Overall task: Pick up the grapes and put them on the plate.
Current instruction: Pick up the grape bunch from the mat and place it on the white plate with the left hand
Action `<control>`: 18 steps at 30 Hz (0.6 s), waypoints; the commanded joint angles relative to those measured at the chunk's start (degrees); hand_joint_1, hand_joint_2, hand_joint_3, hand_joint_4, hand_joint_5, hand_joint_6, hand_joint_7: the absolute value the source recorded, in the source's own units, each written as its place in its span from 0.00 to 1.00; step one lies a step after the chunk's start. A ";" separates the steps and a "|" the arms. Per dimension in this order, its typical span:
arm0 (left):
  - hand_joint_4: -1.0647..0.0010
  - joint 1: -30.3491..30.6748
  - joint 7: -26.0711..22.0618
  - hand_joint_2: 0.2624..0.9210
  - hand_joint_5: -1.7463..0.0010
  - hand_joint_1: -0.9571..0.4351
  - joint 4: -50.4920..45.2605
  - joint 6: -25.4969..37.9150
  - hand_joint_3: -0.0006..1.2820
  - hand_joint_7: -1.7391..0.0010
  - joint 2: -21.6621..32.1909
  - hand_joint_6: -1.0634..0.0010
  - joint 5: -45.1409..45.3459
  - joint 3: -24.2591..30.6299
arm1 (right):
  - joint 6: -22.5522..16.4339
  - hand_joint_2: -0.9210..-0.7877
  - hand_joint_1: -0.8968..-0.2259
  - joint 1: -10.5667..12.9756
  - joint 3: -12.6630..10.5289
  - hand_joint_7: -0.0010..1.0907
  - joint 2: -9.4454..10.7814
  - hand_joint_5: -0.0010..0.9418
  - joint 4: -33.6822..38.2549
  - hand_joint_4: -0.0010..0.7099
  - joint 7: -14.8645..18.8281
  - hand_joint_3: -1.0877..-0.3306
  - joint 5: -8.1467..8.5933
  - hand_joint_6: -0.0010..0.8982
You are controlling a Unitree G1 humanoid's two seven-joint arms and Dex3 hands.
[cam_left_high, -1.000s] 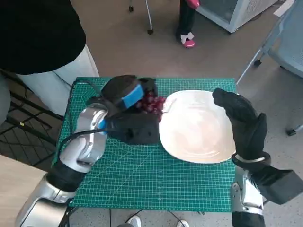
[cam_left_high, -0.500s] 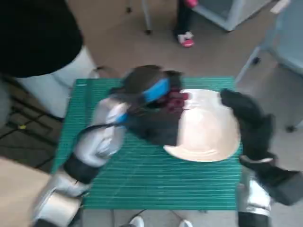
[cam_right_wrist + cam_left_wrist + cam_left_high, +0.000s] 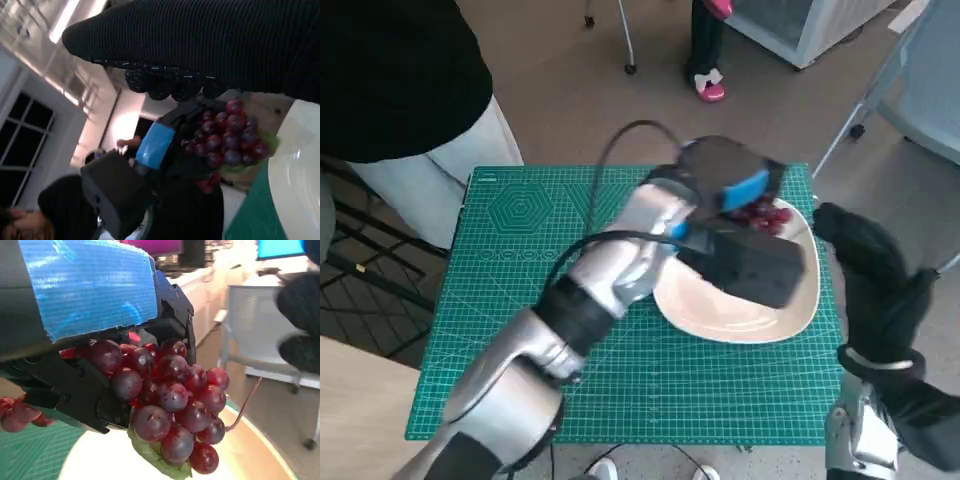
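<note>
The plate (image 3: 790,318) serves as the reference. Nearest the robot, at the plate's right edge, the right hand (image 3: 868,268) hovers empty with fingers extended, touching nothing. Above the plate's far portion, the left hand (image 3: 735,190) grips the grapes (image 3: 762,214), fingers closed on the bunch's top. The bunch hangs directly below that hand, long axis roughly vertical, with a green leaf at its bottom, clear of the plate surface. Judgement: lowering and release should suffice, since the plate lies directly beneath.

Grapes (image 3: 172,405) in the left robot hand (image 3: 95,335) (blue-taped back), over the plate (image 3: 250,455)
</note>
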 commanded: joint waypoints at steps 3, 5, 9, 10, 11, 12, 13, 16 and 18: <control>0.58 -3.37 1.77 1.00 0.12 0.69 5.63 -1.59 0.23 0.25 -2.21 0.65 0.04 -0.70 | -0.75 0.00 0.38 1.89 -0.38 0.17 0.18 0.00 -0.12 0.59 -2.02 0.34 -1.96 0.16; 0.60 -3.73 2.01 1.00 0.13 0.69 6.66 -2.14 0.24 0.23 -2.74 0.65 -0.09 -0.78 | -0.85 0.00 0.38 2.11 -0.38 0.16 0.25 0.00 -0.37 0.59 -2.42 0.34 -2.24 0.16; 0.66 -4.42 2.12 1.00 0.13 0.69 8.23 -2.80 0.26 0.16 -3.69 0.67 -0.35 -0.78 | -0.87 0.00 0.38 2.46 -0.21 0.16 0.39 0.00 -0.81 0.59 -3.03 0.34 -2.62 0.16; 0.67 -4.57 2.08 1.00 0.13 0.69 8.54 -2.88 0.27 0.15 -3.91 0.68 -0.42 -0.74 | -0.86 0.00 0.38 2.55 -0.12 0.16 0.44 0.00 -0.95 0.59 -3.17 0.34 -2.69 0.16; 0.68 -4.72 2.02 1.00 0.12 0.69 8.82 -2.96 0.28 0.15 -4.12 0.69 -0.49 -0.69 | -0.86 0.00 0.38 2.65 -0.02 0.16 0.48 0.00 -1.09 0.59 -3.29 0.34 -2.76 0.16; 0.69 -4.82 1.97 1.00 0.12 0.69 9.04 -3.06 0.28 0.14 -4.28 0.69 -0.57 -0.63 | -0.86 0.00 0.38 2.74 0.07 0.16 0.53 0.00 -1.24 0.59 -3.41 0.34 -2.82 0.17; 0.70 -4.90 1.91 1.00 0.11 0.69 9.22 -3.17 0.29 0.13 -4.41 0.70 -0.66 -0.56 | -0.85 0.00 0.38 2.83 0.16 0.15 0.57 0.00 -1.38 0.59 -3.52 0.34 -2.87 0.17; 0.70 -5.02 1.55 0.98 0.10 0.73 9.49 -3.45 0.31 0.22 -4.60 0.70 -1.02 -0.28 | -0.83 0.00 0.39 3.07 0.39 0.15 0.68 0.00 -1.74 0.59 -3.66 0.33 -2.82 0.17; 0.69 -5.02 1.35 0.93 0.09 0.83 9.62 -3.62 0.36 0.48 -4.63 0.64 -1.26 -0.13 | -0.80 0.00 0.39 3.19 0.51 0.15 0.74 0.00 -1.85 0.59 -3.62 0.33 -2.67 0.17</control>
